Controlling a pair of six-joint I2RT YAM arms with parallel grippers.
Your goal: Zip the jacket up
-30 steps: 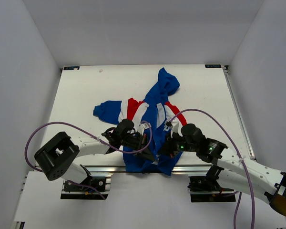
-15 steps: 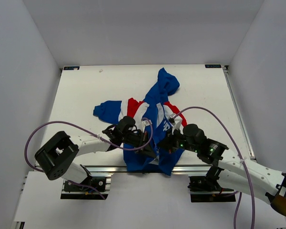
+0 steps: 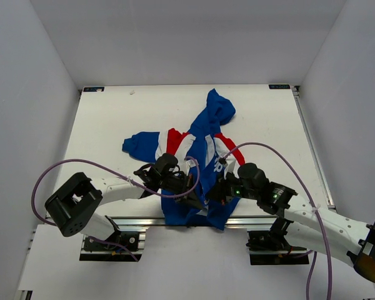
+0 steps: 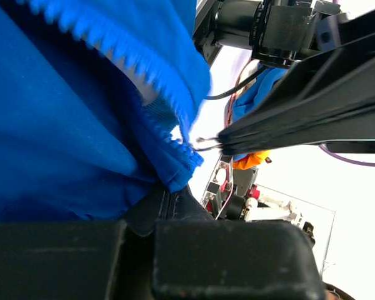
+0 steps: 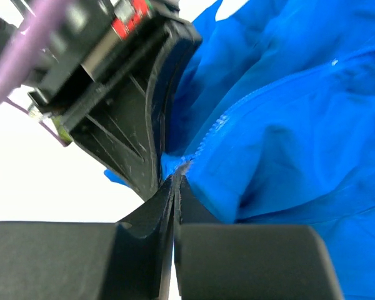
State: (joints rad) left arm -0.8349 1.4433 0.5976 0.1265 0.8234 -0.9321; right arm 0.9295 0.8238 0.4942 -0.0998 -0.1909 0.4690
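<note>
Jacket (image 3: 203, 140) is light, limp & slippery, so my left gripper (image 4: 172, 191) is clamped on its hem at the zip (image 5: 216, 124) base & my right gripper is on the zip's pull tab.

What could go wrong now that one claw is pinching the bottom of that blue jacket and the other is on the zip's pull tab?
The right gripper is only on the small pull tab of the zip; it might slip free. The left gripper sits very close to it, so the two could bump.
</note>
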